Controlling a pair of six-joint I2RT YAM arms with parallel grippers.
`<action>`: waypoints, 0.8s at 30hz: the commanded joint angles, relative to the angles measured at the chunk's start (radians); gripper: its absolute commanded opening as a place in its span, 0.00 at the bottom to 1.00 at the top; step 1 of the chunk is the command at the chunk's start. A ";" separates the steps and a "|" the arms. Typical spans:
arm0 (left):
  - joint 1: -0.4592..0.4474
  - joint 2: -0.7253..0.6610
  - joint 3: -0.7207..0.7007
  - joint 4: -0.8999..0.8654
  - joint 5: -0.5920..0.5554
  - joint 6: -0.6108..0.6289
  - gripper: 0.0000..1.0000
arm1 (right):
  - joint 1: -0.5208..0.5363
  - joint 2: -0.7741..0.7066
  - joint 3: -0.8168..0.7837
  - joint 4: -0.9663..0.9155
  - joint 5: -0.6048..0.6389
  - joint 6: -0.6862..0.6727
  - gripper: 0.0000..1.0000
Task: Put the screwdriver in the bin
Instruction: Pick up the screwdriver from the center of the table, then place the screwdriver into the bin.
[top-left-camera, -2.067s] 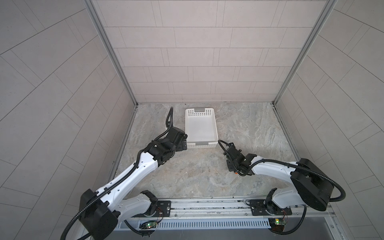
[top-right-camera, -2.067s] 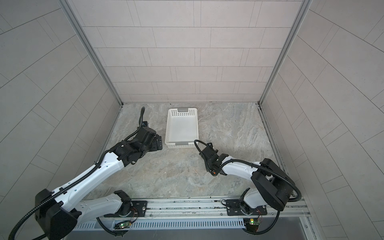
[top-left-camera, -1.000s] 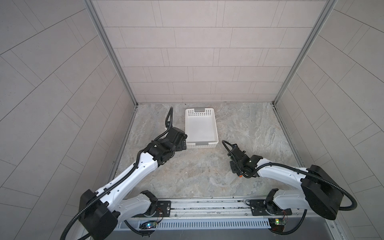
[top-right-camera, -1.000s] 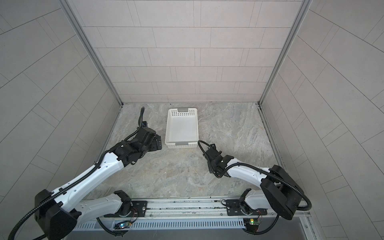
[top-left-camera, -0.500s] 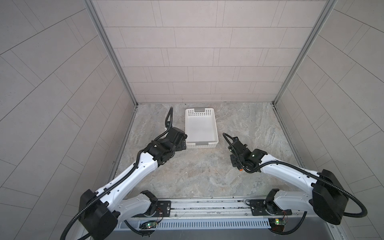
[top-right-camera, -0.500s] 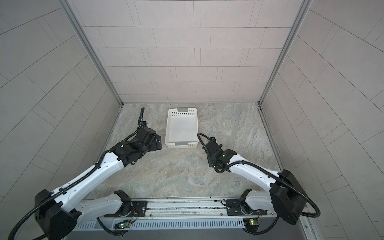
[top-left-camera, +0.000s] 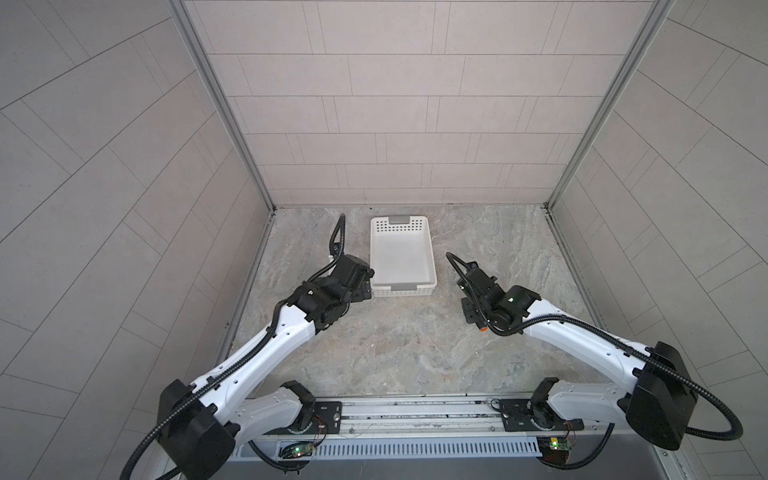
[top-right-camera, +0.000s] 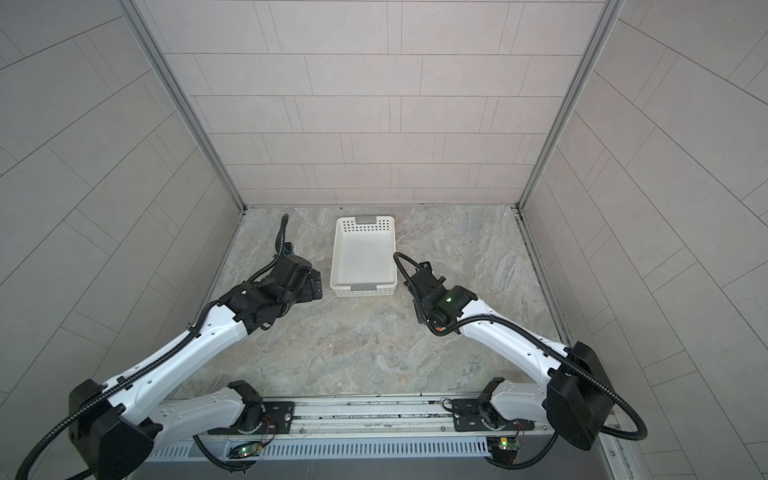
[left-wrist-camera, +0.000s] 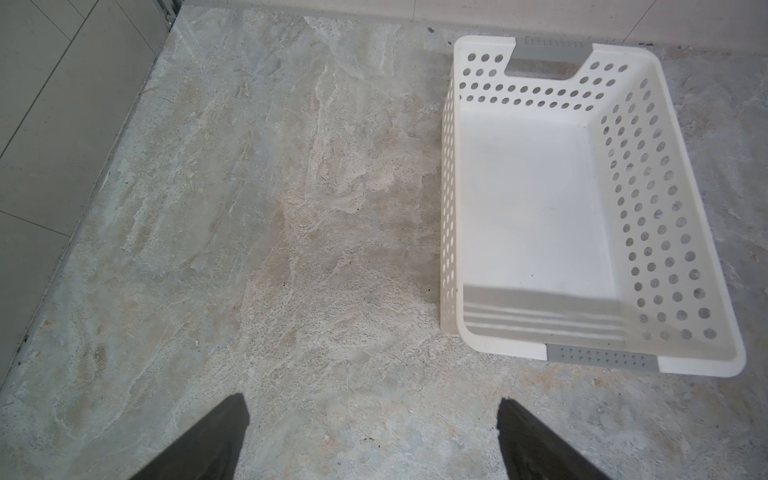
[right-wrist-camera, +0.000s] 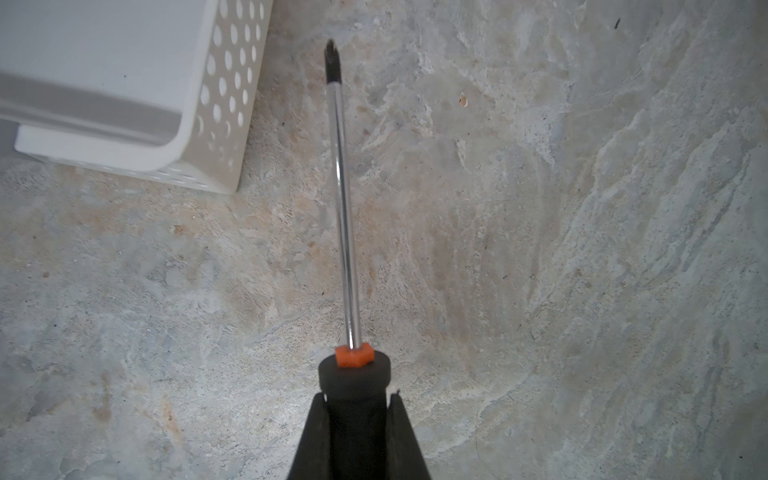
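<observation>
Beside the bin (right-wrist-camera: 199, 104), my right fingers (right-wrist-camera: 399, 432) pinched the screwdriver (right-wrist-camera: 343, 199); left fingers (left-wrist-camera: 216, 436) spread; dropping it inside remained.

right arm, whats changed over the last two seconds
The right gripper, shut on the screwdriver, has carried it away from the rail toward the bin, now beside its near right corner. The bin and the open left gripper stayed put.
</observation>
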 joint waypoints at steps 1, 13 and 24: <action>-0.004 -0.020 -0.004 -0.027 -0.044 -0.032 1.00 | -0.003 0.008 0.079 -0.060 0.013 -0.008 0.00; -0.003 -0.042 -0.004 -0.035 -0.067 -0.036 1.00 | 0.023 0.307 0.509 -0.141 -0.067 -0.065 0.00; -0.004 -0.047 -0.011 -0.028 -0.078 -0.044 1.00 | 0.054 0.765 1.019 -0.210 -0.090 -0.076 0.00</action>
